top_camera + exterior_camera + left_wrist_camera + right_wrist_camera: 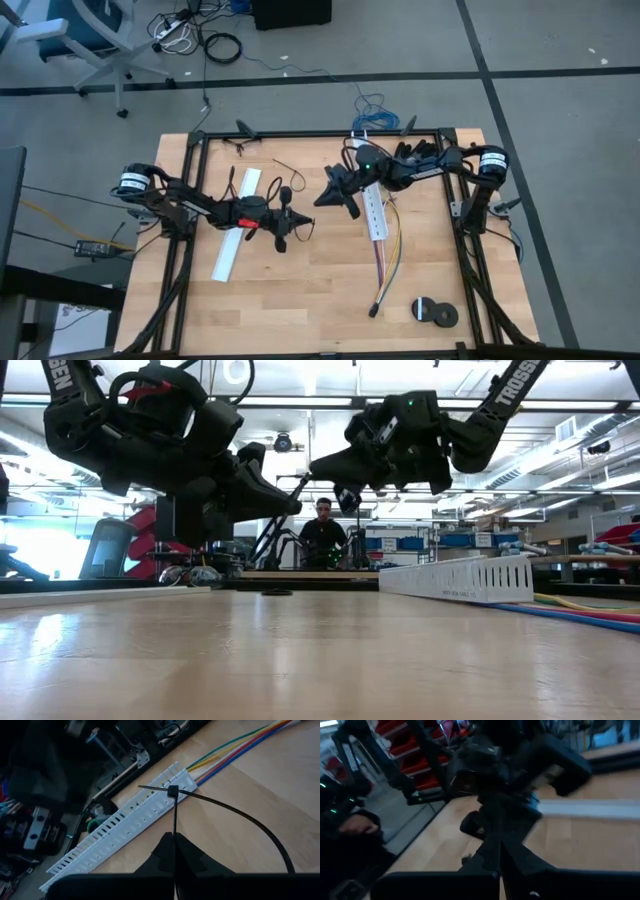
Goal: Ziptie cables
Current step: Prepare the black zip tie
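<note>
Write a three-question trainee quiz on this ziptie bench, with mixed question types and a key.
1. True or false: the cables run out of one end of a white slotted channel.
2. What does the left gripper hold? A) a looped black ziptie B) a yellow cable C) nothing
3. Fill in: the black tape roll lies on the table near the ___ arm's side.

Key: 1 true. 2 A. 3 right. The right gripper is shut, raised above the table.

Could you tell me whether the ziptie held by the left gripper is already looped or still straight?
Looped. In the left wrist view the ziptie arcs round, its strip passing through its own small head, held in the shut left gripper.
</note>
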Controlling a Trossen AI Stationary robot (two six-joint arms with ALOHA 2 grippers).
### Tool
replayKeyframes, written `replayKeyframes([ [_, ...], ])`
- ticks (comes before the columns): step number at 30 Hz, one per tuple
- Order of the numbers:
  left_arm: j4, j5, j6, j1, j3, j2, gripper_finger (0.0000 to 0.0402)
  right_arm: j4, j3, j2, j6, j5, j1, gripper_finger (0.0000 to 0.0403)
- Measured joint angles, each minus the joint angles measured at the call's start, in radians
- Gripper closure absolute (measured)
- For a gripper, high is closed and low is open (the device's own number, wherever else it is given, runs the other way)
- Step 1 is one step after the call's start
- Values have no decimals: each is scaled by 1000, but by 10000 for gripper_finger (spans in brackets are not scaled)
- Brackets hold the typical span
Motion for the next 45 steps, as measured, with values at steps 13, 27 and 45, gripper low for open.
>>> replayKeyframes([
  [13, 296, 71, -93, -23, -85, -1, 401, -313, -167, -233, -308, 425, 69, 403],
  [27, -6, 353, -334, -21, -16, 0, 401, -384, -167, -240, -655, 773, 359, 402],
  [45, -153, 544, -428, 90, 19, 0, 401, -676, 186, -52, -1000, 904, 441, 306],
])
